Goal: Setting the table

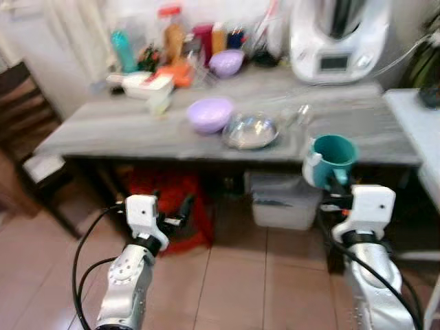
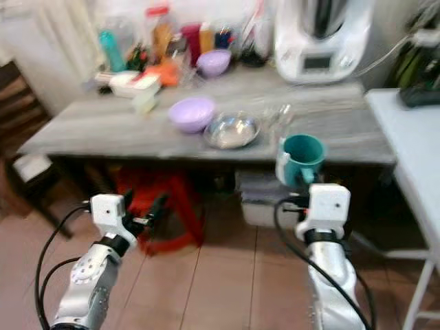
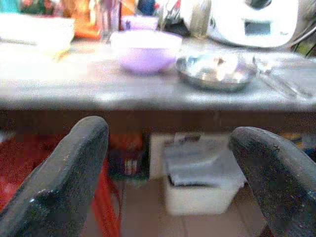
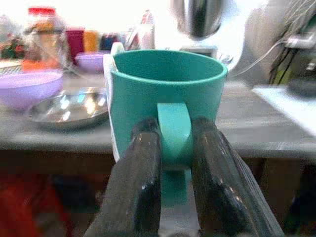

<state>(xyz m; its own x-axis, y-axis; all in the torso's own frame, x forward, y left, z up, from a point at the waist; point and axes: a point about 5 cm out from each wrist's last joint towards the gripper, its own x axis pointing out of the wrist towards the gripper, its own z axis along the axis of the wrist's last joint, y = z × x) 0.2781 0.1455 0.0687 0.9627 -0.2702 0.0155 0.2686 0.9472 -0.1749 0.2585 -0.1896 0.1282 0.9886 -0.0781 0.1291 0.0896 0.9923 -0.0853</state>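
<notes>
My right gripper (image 1: 335, 184) is shut on the handle of a teal mug (image 1: 333, 157), held upright in front of the grey table's (image 1: 110, 130) front edge at the right; in the right wrist view the fingers (image 4: 143, 168) clamp the mug's (image 4: 165, 94) handle. On the table stand a lilac bowl (image 1: 210, 113) and a steel dish (image 1: 250, 130) beside it. My left gripper (image 1: 180, 210) is open, low in front of the table, with nothing between its fingers (image 3: 69, 173).
A second lilac bowl (image 1: 226, 62), bottles and jars (image 1: 172, 34) and a white food processor (image 1: 337, 38) crowd the table's back. Under the table are a red stool (image 1: 168, 199) and a white box (image 1: 285, 203). A white table (image 1: 416, 124) stands right, a dark chair (image 1: 20, 103) left.
</notes>
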